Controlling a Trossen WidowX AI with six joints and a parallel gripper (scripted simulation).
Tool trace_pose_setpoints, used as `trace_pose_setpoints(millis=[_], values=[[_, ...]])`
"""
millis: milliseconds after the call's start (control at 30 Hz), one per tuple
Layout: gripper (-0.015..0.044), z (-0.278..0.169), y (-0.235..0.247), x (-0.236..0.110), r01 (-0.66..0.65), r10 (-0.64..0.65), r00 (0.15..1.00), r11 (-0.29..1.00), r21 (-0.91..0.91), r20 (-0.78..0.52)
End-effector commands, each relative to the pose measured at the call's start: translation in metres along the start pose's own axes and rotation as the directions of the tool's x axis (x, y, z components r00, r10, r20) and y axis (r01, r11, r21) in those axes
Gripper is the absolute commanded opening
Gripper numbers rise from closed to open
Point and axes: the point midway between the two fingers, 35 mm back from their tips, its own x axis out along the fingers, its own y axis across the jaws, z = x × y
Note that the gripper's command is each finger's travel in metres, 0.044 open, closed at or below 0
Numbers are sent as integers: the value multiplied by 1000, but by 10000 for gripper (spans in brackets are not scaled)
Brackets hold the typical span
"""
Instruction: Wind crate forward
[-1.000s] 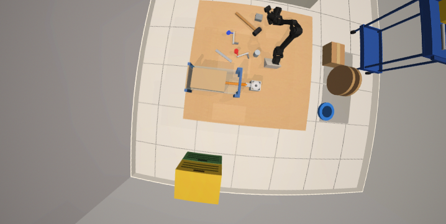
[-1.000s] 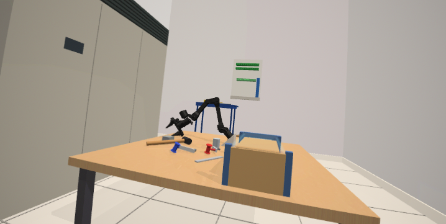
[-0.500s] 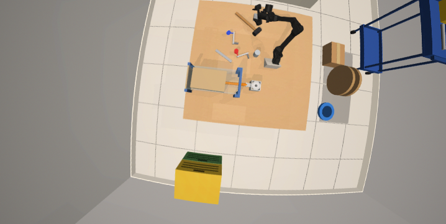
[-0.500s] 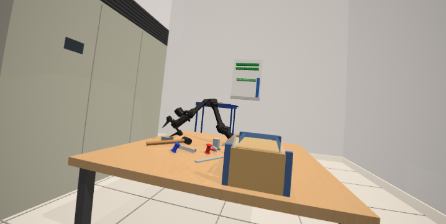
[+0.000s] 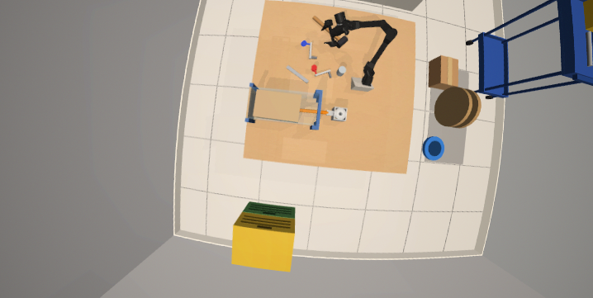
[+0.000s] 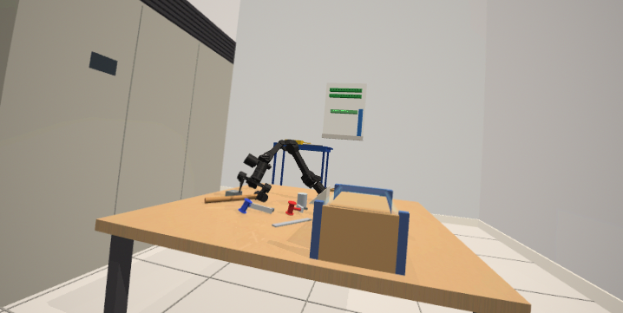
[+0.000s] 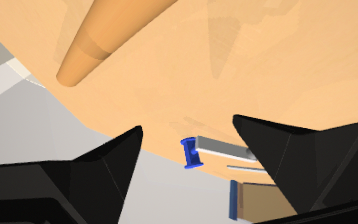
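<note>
The brown crate point(image 5: 275, 105) point(image 6: 357, 235) sits flat inside the clear-panelled cubby with blue end frames point(image 5: 318, 109) point(image 6: 403, 241). An orange strap point(image 5: 313, 111) runs from it to the white winch point(image 5: 339, 111). A crank handle with a blue knob point(image 5: 309, 49) point(image 6: 246, 205) point(image 7: 191, 152) and one with a red knob point(image 5: 315, 68) point(image 6: 291, 207) lie on the bench point(image 5: 372, 143) point(image 6: 195, 232). My gripper point(image 5: 329, 35) point(image 6: 252, 185) point(image 7: 188, 124) is open and empty. It hovers above the bench at the far side, over the hammer, with the blue-knobbed handle ahead of it.
A wooden-handled hammer point(image 5: 318, 20) point(image 6: 224, 198) point(image 7: 110, 35) lies under my gripper. A grey bar point(image 5: 297, 74) point(image 6: 291, 222), a grey cylinder point(image 5: 341, 70) point(image 6: 302, 199) and a small grey block point(image 6: 233, 192) also lie among the tools. The arm's base point(image 5: 361, 84) stands beside the winch.
</note>
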Motion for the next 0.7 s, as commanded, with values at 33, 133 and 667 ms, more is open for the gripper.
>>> trace_pose_setpoints(millis=[33,133,667], values=[[440,-44,-56,13,214,-218,976,971,103,20],[440,-70,-96,13,329,-342,937,932,156,70],[440,-138,-231,-51,353,-379,781,923,150,496]])
